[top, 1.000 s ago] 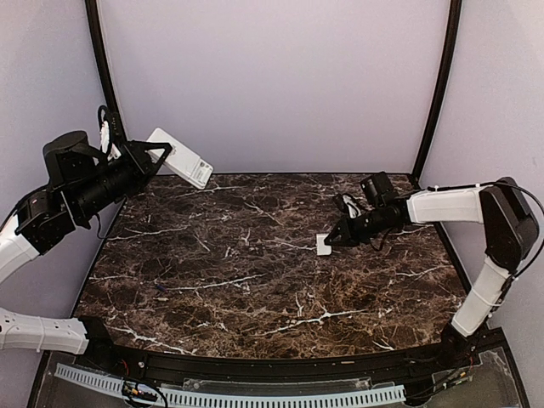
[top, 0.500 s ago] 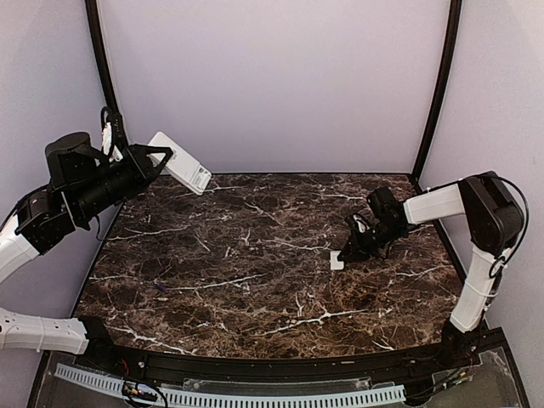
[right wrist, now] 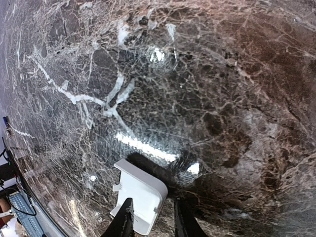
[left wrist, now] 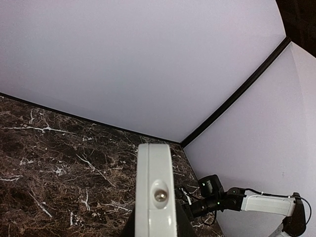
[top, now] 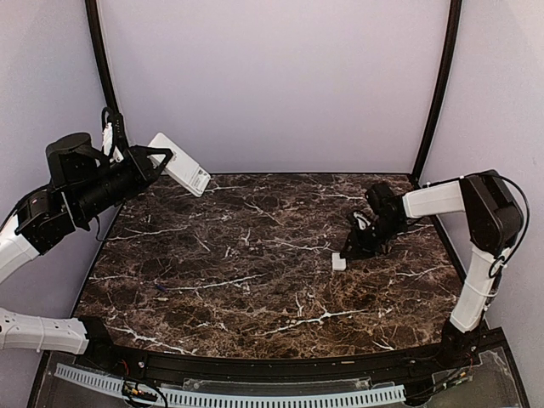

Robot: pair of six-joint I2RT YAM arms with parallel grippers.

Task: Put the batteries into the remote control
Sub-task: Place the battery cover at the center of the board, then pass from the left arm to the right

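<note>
Left gripper clamped on raised remote control, right gripper narrowly parted, low over table, small white cover at its tips

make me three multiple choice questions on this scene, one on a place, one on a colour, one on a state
1. Where is the small white piece?
A) on the table, by the right end effector
B) stuck to the back wall
C) at the near left corner

2. What colour is the table top?
A) plain white
B) dark brown with white veins
C) green

3. How is the remote placed?
A) lying flat on the table
B) held up in the air by the left end effector
C) leaning on the right arm

Answers:
1 A, the piece lies on the stone just at the right arm's tips.
2 B, the marble pattern shows in every view.
3 B, the remote sits clamped above the far left edge.
</note>
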